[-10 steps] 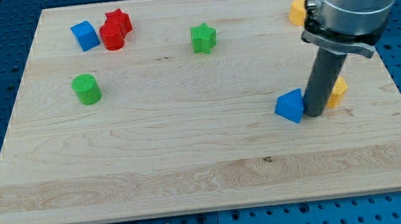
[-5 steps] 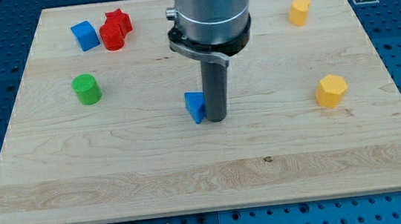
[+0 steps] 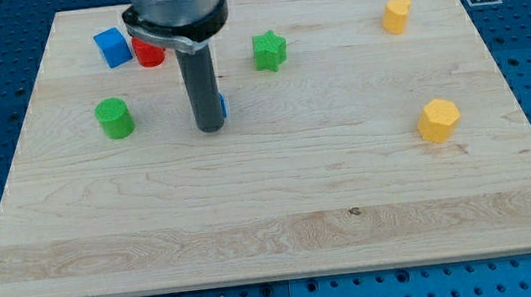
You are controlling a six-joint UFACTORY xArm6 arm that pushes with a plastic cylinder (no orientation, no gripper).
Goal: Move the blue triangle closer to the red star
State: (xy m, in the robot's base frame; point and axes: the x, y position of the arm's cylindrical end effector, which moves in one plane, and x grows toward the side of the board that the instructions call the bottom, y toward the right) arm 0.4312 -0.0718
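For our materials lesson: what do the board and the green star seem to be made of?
The board looks like pale wood with a smooth matt finish: long grain lines and small knots show. The green star seems to be plastic or painted wood: even, saturated colour, no grain visible.

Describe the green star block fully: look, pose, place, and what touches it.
The green star is a small, chunky block of uniform bright green with a matte, painted look and blunt points. It lies flat on the wooden board, in the upper middle of the view. Nothing touches it but the board: my tip stands apart, toward the view's lower left, and the yellow blocks sit far to the view's right.
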